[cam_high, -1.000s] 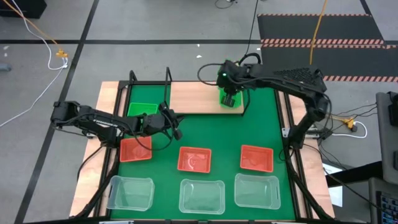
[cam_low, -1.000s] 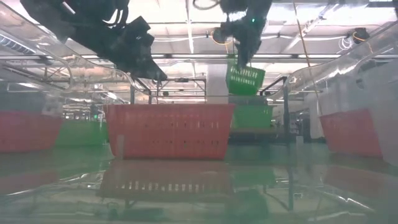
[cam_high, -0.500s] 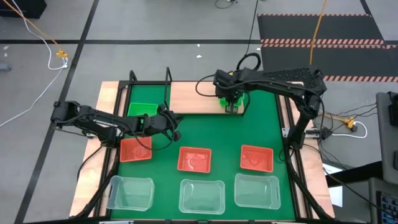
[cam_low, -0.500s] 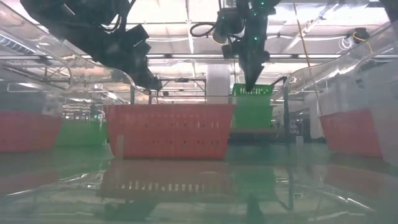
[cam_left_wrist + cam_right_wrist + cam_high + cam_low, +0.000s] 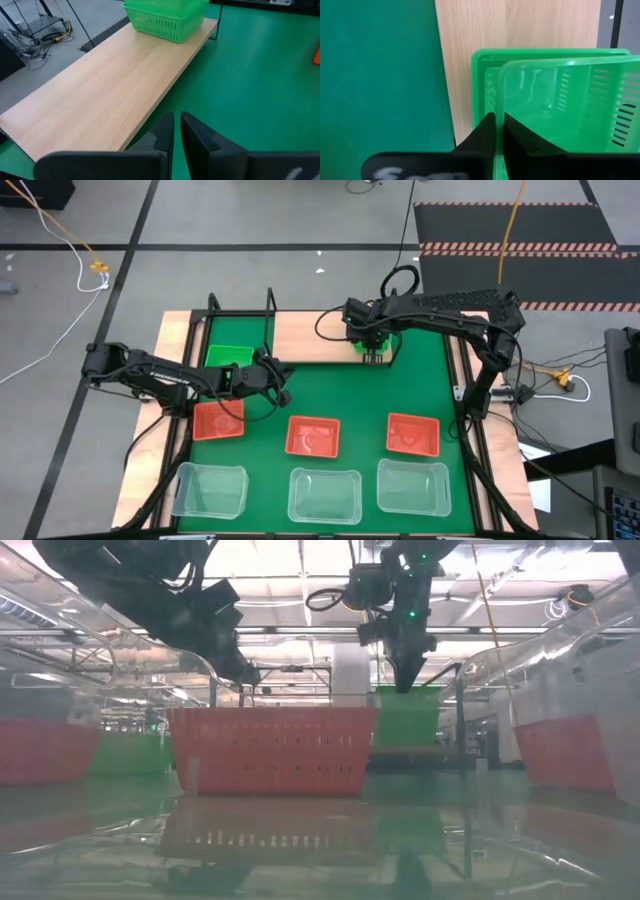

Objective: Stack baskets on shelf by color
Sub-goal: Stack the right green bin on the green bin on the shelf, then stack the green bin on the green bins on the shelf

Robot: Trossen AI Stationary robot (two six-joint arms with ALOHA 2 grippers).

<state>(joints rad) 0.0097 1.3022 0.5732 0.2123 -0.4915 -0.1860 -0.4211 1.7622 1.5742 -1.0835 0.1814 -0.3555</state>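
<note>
Clear baskets (image 5: 324,494), three, sat in a row along the near edge of the green mat (image 5: 365,395), open side up, long axes running across the table. Red baskets (image 5: 313,436), three, made the next row back, well apart from each other, same way up, long axes also across the table.

The left gripper (image 5: 283,392) hung over the mat just near of the shelf (image 5: 300,335), beyond the leftmost red basket. Its fingers (image 5: 165,132) were almost together with nothing between them.

The shelf lay along the far edge of the mat, long axis across the table. A single green basket (image 5: 228,355) stood on the mat just left of it, open side up, long axis along the shelf.

The right gripper (image 5: 373,356) was down at the right end of the shelf. The upper green basket (image 5: 545,95) sat nested in the lower green basket (image 5: 530,51) there, both open side up. The upper one looked not quite square to the lower one. From above, the arm covered most of the stack, so I could not tell its long axis. The right fingers (image 5: 482,135) were narrow, one on each side of the upper basket's near wall, pinching the rim as far as it showed. In the low view the gripper pointed straight down onto the stack.
</note>
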